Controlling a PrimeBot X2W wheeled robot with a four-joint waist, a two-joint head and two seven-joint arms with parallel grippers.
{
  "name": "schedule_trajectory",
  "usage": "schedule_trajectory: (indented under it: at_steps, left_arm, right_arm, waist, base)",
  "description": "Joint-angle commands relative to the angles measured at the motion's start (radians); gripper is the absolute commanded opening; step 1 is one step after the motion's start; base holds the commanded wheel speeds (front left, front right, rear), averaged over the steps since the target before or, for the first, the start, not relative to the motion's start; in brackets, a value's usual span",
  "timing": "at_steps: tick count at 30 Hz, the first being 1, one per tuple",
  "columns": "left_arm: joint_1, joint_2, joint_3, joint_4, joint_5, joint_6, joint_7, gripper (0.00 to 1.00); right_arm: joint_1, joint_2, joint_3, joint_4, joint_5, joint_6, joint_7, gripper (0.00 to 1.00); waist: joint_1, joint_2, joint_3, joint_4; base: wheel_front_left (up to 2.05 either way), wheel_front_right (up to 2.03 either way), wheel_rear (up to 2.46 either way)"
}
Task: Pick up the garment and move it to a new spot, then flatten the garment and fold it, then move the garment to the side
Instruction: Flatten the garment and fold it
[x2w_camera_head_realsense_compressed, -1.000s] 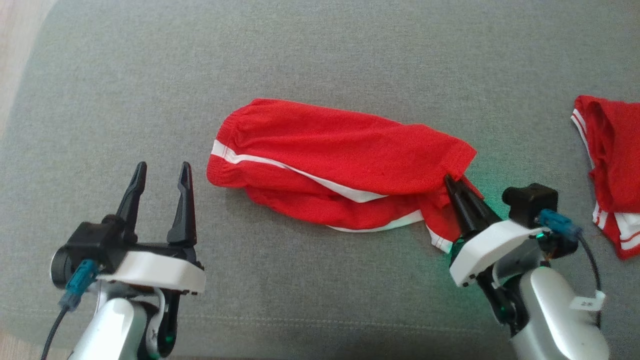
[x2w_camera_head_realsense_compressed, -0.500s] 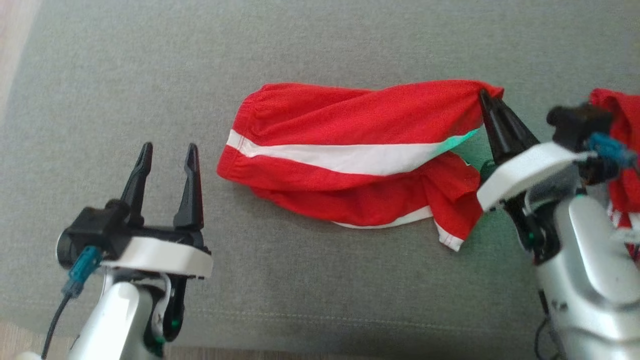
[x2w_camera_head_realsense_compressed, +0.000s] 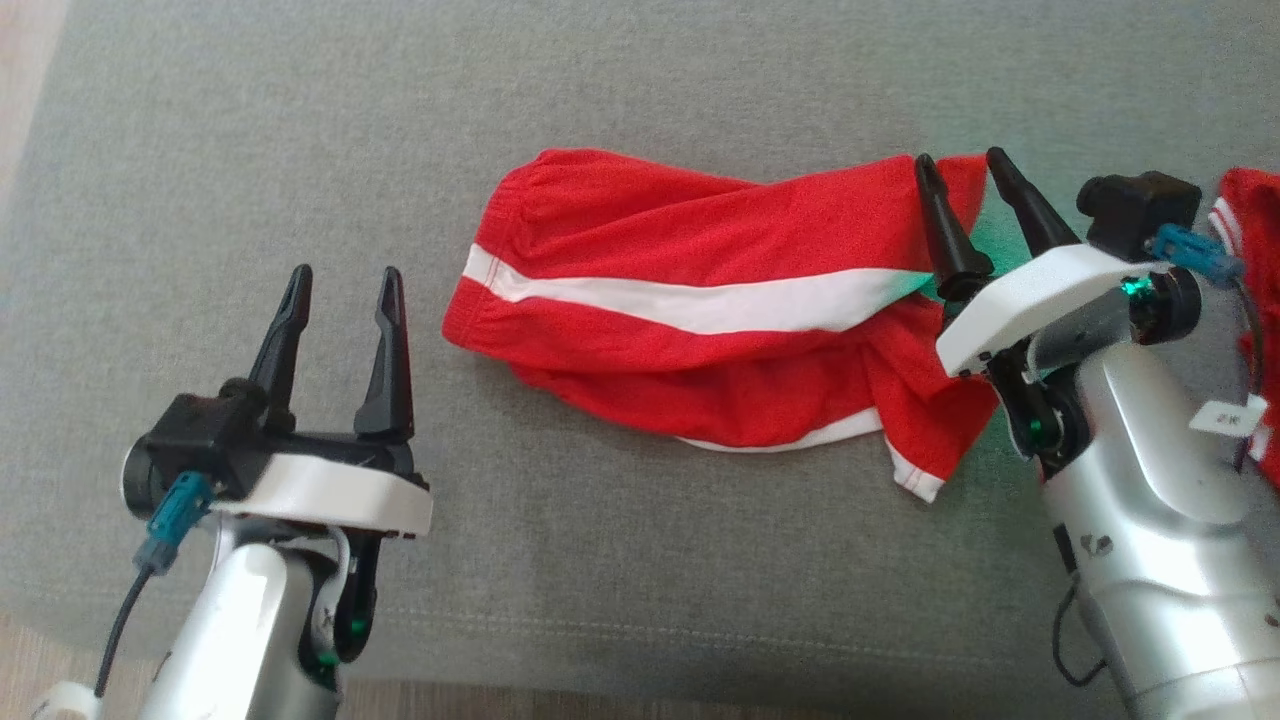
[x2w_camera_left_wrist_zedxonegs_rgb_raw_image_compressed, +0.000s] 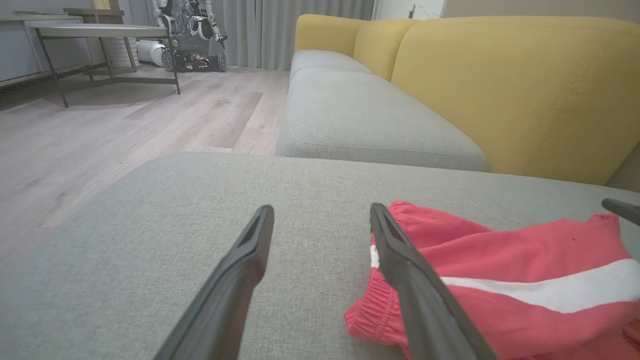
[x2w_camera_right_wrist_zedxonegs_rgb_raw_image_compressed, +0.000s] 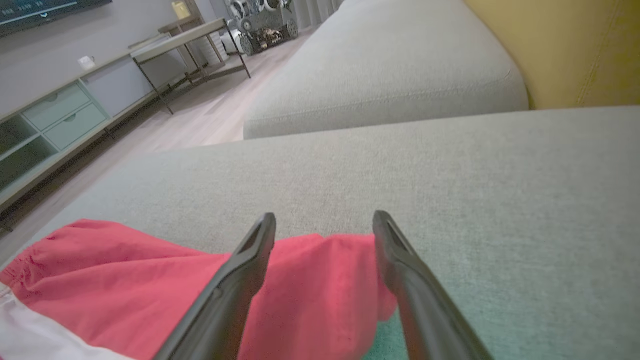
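Red shorts (x2w_camera_head_realsense_compressed: 700, 240) lay on grey cushion (x2w_camera_head_realsense_compressed: 300, 120) — right gripper (x2w_camera_head_realsense_compressed: 957, 156) spread wide over their corner w/o gripping; left gripper (x2w_camera_head_realsense_compressed: 347, 272) likewise spread, empty.

Cushion (x2w_camera_head_realsense_compressed: 640, 600): grey, carried both garments
Red shorts (x2w_camera_head_realsense_compressed: 700, 240): lay left of right pincer (x2w_camera_head_realsense_compressed: 957, 157)
Second red garment (x2w_camera_head_realsense_compressed: 1255, 210): lay right of it

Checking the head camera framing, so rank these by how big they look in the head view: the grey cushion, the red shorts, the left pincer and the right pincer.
1. grey cushion
2. red shorts
3. left pincer and right pincer: about alike, so unranked.
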Motion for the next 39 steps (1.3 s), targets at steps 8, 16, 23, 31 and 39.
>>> schedule_trajectory:
  at_steps: [8, 16, 23, 31, 39]
  left_arm:
    - [0.016, 0.020, 0.066, -0.018, 0.019, -0.002, -0.009, 1.00]
    - [0.066, 0.042, 0.076, -0.018, 0.020, 0.007, -0.005, 1.00]
    - [0.107, 0.056, 0.072, -0.032, 0.021, 0.019, 0.012, 1.00]
    - [0.128, 0.065, 0.062, -0.057, 0.019, 0.024, 0.034, 1.00]
    - [0.131, 0.067, 0.056, -0.066, 0.017, 0.030, 0.038, 1.00]
  right_arm:
    - [0.146, -0.018, -0.032, -0.199, -0.077, -0.001, -0.072, 1.00]
    - [0.336, 0.021, -0.120, -0.453, -0.196, -0.001, -0.012, 1.00]
    - [0.472, 0.053, -0.127, -0.582, -0.231, -0.001, 0.039, 1.00]
    - [0.518, 0.073, -0.130, -0.624, -0.227, -0.001, 0.064, 1.00]
    - [0.522, 0.079, -0.131, -0.631, -0.223, -0.001, 0.071, 1.00]
  waist:
    - [-0.0001, 0.0000, -0.062, -0.057]
    - [-0.0001, 0.0000, -0.119, -0.100]
    - [-0.0001, 0.0000, -0.159, -0.119]
    - [-0.0001, 0.0000, -0.166, -0.124]
    - [-0.0001, 0.0000, -0.166, -0.122]
  base:
    - [0.00, 0.00, 0.00]
    - [0.00, 0.00, 0.00]
    - [0.00, 0.00, 0.00]
    - [0.00, 0.00, 0.00]
    - [0.00, 0.00, 0.00]
